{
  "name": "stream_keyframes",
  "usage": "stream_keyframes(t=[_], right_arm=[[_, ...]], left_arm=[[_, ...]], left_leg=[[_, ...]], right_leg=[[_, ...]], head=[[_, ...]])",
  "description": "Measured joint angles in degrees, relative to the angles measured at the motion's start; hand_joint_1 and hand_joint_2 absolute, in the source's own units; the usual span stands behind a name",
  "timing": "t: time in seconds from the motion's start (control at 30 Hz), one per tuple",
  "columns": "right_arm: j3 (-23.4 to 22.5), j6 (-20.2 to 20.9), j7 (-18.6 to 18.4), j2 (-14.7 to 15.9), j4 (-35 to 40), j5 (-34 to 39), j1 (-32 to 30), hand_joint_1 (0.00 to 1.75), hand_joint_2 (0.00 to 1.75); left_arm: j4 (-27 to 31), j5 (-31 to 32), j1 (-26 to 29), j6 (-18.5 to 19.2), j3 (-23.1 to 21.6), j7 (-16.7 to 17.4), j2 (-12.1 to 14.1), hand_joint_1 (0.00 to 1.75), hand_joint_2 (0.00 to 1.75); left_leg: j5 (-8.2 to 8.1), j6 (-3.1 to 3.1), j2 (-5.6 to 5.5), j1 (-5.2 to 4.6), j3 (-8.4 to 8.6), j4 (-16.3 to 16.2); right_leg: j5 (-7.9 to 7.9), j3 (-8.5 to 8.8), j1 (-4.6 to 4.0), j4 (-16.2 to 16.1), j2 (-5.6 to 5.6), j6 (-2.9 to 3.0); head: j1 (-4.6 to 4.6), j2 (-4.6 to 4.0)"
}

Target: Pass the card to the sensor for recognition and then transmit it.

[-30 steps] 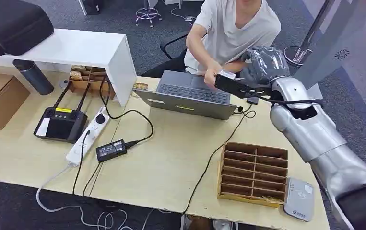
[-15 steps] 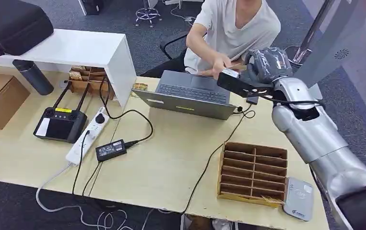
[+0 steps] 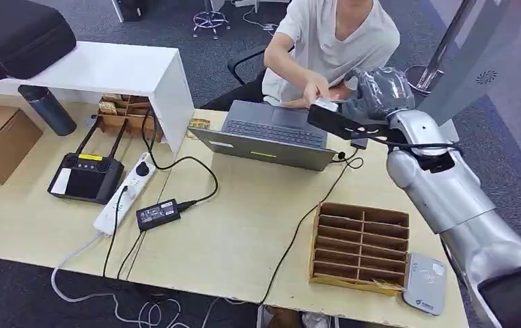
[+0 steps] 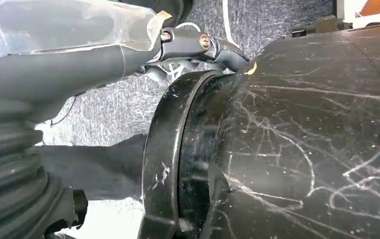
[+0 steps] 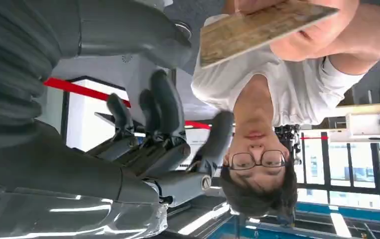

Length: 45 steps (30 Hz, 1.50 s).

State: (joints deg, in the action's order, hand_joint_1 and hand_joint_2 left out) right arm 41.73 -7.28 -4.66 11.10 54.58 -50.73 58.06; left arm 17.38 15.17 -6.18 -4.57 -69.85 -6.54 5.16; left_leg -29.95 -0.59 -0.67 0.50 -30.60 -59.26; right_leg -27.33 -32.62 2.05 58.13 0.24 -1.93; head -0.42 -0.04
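Head view: right hand (image 3: 375,92) raised beyond far edge of surface (image 3: 244,225), just behind open laptop (image 3: 271,133); person's hand (image 3: 314,91) close beside it. Card reader (image 3: 427,283) at near right corner, beside cardboard divider tray (image 3: 360,247).

Right wrist view: right hand (image 5: 168,134) empty, fingers (image 5: 164,102) spread apart. Person's hand (image 5: 322,30) grips wood-patterned card (image 5: 252,30), clear of robot fingers.

Left wrist view: left hand (image 4: 53,64) beside dark body part; finger posture impossible to tell.

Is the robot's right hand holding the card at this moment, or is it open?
Open. The right wrist view shows the right hand with fingers apart and empty; the card is in the person's hand.
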Motion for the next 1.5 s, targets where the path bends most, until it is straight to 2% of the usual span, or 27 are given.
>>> stream_keyframes(t=[0.77,0.8,0.83,1.5], right_arm=[[-0.96,1.12,-0.13,0.0,0.5,-0.42,-0.19,0.0,1.75],[-0.96,1.12,-0.15,0.0,0.5,-0.42,-0.19,0.65,1.75],[-0.96,1.14,-0.13,0.0,0.5,-0.42,-0.19,1.75,1.75],[-1.12,1.4,0.18,0.0,0.98,0.46,-0.44,1.75,1.75]], left_arm=[[0.0,0.0,0.06,0.79,0.41,0.52,-0.02,0.0,1.75],[0.0,0.0,0.06,0.81,0.42,0.52,-0.02,0.0,1.75],[0.0,-0.02,0.06,0.81,0.44,0.52,0.0,0.0,1.75],[0.0,0.0,0.11,1.16,1.4,0.83,-0.07,0.0,1.75]], left_leg=[[0.0,0.0,0.0,0.0,0.0,0.0],[0.0,0.0,0.0,0.0,0.0,0.0],[0.0,0.0,0.0,0.0,0.0,0.0],[0.0,0.0,0.0,0.0,0.0,0.0]], right_leg=[[0.0,0.0,0.0,0.0,0.0,0.0],[0.0,0.0,0.0,0.0,0.0,0.0],[0.0,0.0,0.0,0.0,0.0,0.0],[0.0,0.0,0.0,0.0,0.0,0.0]], head=[[0.0,0.0],[0.0,0.0],[0.0,0.0],[0.0,0.0]])
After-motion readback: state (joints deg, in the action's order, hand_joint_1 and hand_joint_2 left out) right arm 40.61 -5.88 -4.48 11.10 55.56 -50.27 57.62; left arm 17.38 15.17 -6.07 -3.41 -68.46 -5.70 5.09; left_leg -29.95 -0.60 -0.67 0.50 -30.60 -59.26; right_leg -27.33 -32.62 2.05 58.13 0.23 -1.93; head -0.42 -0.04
